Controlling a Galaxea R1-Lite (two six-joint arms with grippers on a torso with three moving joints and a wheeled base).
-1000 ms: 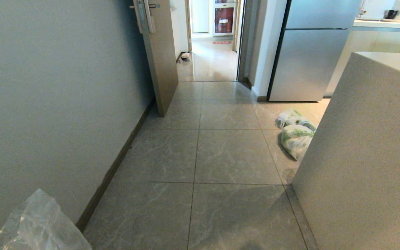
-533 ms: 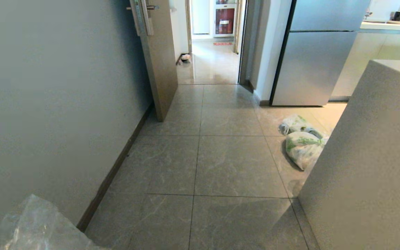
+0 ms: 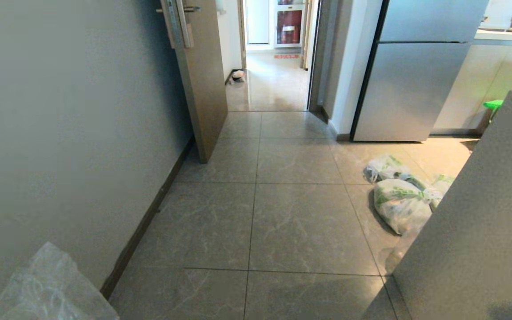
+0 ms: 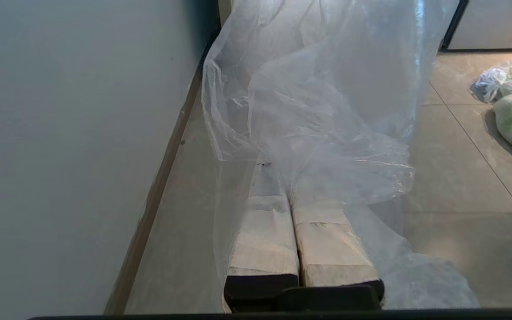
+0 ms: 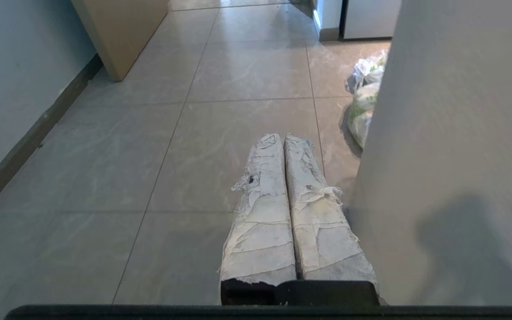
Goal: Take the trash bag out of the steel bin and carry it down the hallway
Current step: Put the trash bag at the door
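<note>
The clear, crinkled trash bag (image 3: 47, 289) shows at the lower left of the head view, close to the grey wall. In the left wrist view my left gripper (image 4: 288, 186) is shut on the trash bag (image 4: 318, 102), which billows up in front of the taped fingers (image 4: 262, 240) and drapes over them. My right gripper (image 5: 283, 138) is shut with nothing in it, held over the hallway's grey marbled tiles (image 3: 296, 222) beside the pale counter wall. The steel bin is out of view.
A grey wall with dark skirting (image 3: 140, 231) runs along the left. An open door (image 3: 200, 80) and a doorway (image 3: 274, 84) lie ahead. On the right stand a steel fridge (image 3: 416, 84) and a pale counter wall (image 3: 482, 231), with white green-printed bags (image 3: 400, 202) on the floor beside it.
The whole head view has shifted: door, fridge and the white bags sit lower and nearer, and the counter wall has slid right. The trash bag stays in the left gripper.
</note>
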